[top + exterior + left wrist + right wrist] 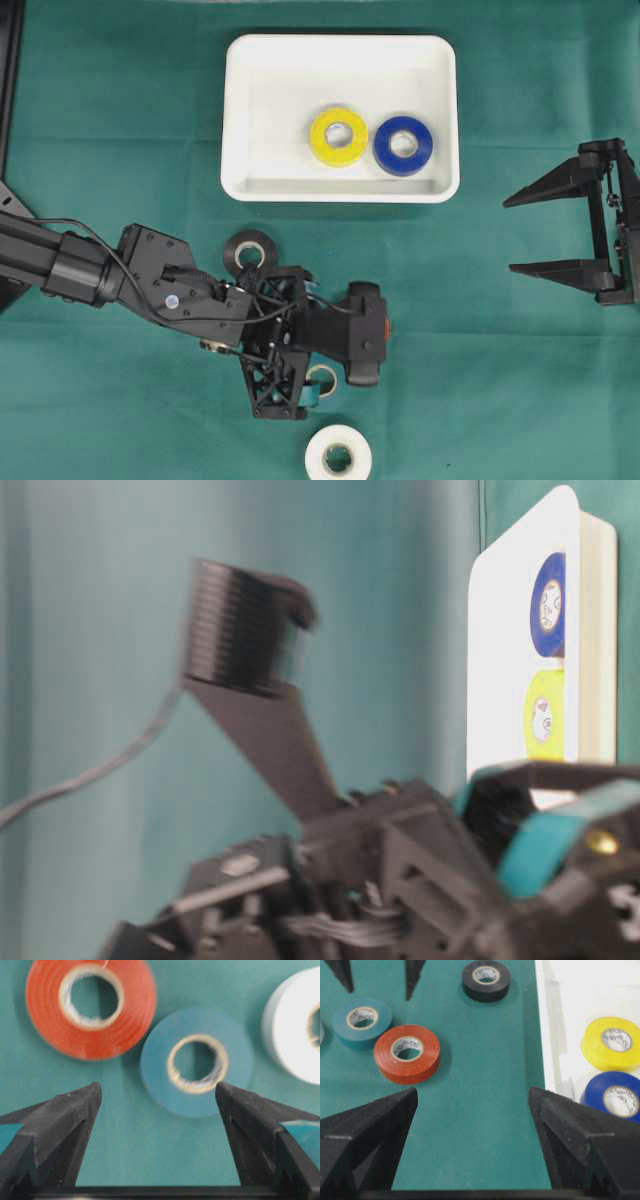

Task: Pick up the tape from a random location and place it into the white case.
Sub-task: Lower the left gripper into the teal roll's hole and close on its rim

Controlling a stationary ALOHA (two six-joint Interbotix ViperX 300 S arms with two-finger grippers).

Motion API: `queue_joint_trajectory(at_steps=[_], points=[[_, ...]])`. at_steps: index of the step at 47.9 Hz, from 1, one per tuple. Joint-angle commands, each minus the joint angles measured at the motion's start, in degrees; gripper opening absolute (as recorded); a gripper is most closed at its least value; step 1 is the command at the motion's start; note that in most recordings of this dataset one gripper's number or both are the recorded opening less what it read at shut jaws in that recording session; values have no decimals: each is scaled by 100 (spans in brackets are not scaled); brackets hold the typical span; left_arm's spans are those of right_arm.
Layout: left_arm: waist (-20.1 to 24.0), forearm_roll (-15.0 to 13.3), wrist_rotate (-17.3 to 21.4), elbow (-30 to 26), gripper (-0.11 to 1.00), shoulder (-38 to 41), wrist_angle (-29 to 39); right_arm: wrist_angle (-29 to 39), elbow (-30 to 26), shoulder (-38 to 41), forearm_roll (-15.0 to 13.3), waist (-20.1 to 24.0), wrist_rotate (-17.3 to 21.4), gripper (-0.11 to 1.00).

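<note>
Inspector A: Item under review is the teal tape roll (196, 1062). It lies flat on the green cloth (520, 380), core upward, directly ahead of the left gripper (158, 1094). The jaws stand wide apart and hold nothing.

Inspector B: Handling assessment?

Inspector A: I judge it light and stiff, a wound roll on a card core. The outer face looks smooth, so some slip is possible. Best purchase would be across the outer wall, one finger each side, or one finger down the core.

Inspector B: Neighbours?

Inspector A: The orange roll (90, 1006) sits just beside it on one flank, nearly touching. The white roll (295, 1027) is near on the other flank, with a clear gap. A finger dropping on the orange side has little room and could nudge that roll. The black roll (250, 250) lies apart, towards the case.

Inspector B: Destination?

Inspector A: The white case (340, 190) sits beyond the black roll. It already holds the yellow roll (339, 135) and the blue roll (403, 145), side by side towards the right half. The left half of its floor is bare. The raised rim must be cleared on entry.

Inspector B: Other arm?

Inspector A: The right gripper (560, 230) is parked well off to the side of the case, fingers spread, empty. It does not obstruct the route.
</note>
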Motion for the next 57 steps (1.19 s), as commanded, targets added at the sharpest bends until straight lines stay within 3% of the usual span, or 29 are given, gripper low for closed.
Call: queue_joint_trajectory(at_steps=[1,11,50,54,57], points=[[0,9,-62,9,91,-114,-132,-62,-141,70,-9,-9,-18,86],[-9,9,-97,53,91,79,-501,-97,-141,132,-9,-9,-18,86],[-26,9,-44,-97,90,536,-615,-114,-149,185,-18,-9,-18,86],[-26,9,-26,-105,83,536,-571,-114,-149,176,-18,-9,-18,86],[-53,9,-26,-123,70,536,-510,-114,-149,176,-18,-9,-18,86]])
